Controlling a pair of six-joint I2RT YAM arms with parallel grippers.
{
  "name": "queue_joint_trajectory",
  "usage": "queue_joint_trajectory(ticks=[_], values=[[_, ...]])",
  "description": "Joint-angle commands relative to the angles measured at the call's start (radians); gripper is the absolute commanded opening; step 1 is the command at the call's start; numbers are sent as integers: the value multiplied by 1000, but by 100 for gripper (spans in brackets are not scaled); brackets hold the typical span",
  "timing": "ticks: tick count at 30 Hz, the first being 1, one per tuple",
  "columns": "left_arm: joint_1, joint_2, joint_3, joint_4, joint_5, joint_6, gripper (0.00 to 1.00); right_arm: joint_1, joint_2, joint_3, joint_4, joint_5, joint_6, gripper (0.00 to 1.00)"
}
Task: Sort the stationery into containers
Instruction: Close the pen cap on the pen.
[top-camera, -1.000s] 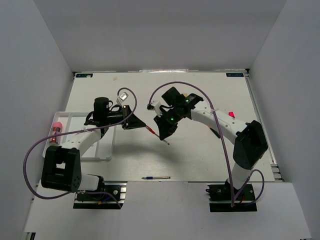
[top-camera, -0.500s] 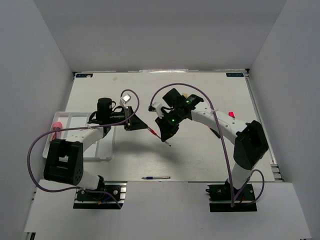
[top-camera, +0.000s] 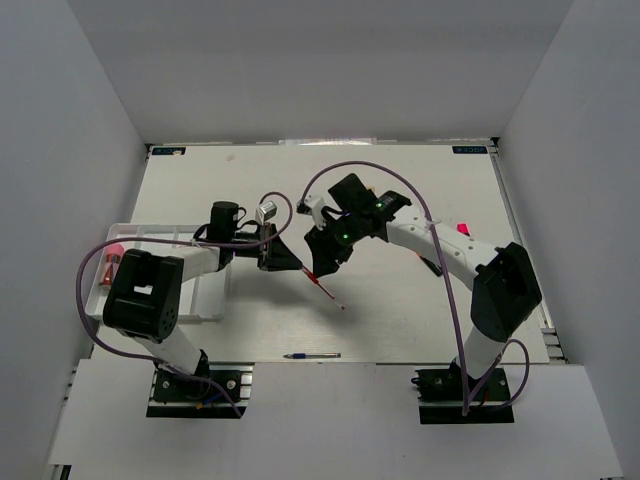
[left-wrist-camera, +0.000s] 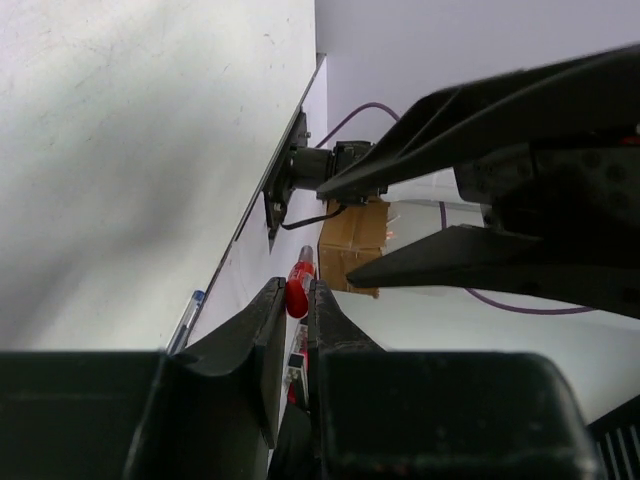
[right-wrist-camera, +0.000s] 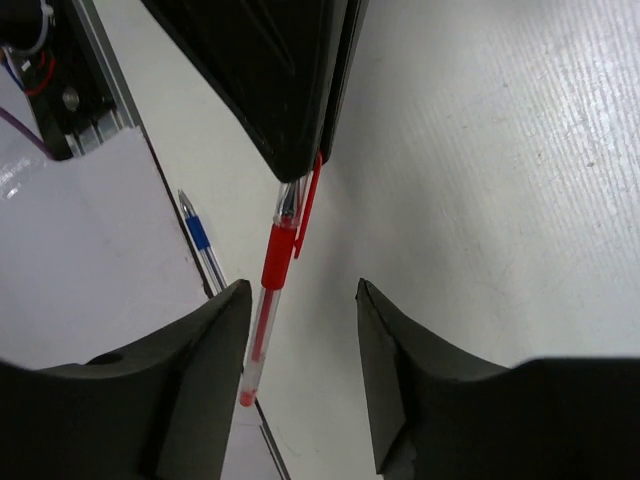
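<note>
A flat white tabletop (top-camera: 400, 320) fills the floor of a plain grey-walled enclosure (top-camera: 320, 70). At its left edge sits a shallow white rectangular plastic tray (top-camera: 205, 317) divided into long compartments, with a pink-capped tube (top-camera: 110, 262) in the leftmost one.

Only the overhead view takes in the tray and both arms meeting near the middle of the table. The wrist views give the grip up close. The left claw (left-wrist-camera: 296, 292) is clamped on the upper part of a thin red pen with a clear barrel (right-wrist-camera: 272, 300). The right claw (right-wrist-camera: 300, 290) stands spread, one finger on each side of the pen, and neither touches it.

From above, the red pen slants away from the left claw toward the near right. A thin blue pen (top-camera: 312, 355) lies apart at the table's near edge.
</note>
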Motion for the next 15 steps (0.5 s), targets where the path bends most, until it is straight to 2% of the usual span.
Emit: queue_joint_trajectory(ticks=[1, 6, 15], values=[[-1, -6, 48, -25, 40, 43, 0, -10, -46, 13, 59, -13, 4, 55], [8, 8, 70, -28, 38, 43, 0, -21, -68, 2, 54, -25, 10, 68], [45, 11, 119, 7, 61, 2, 0, -34, -157, -114, 51, -88, -4, 73]])
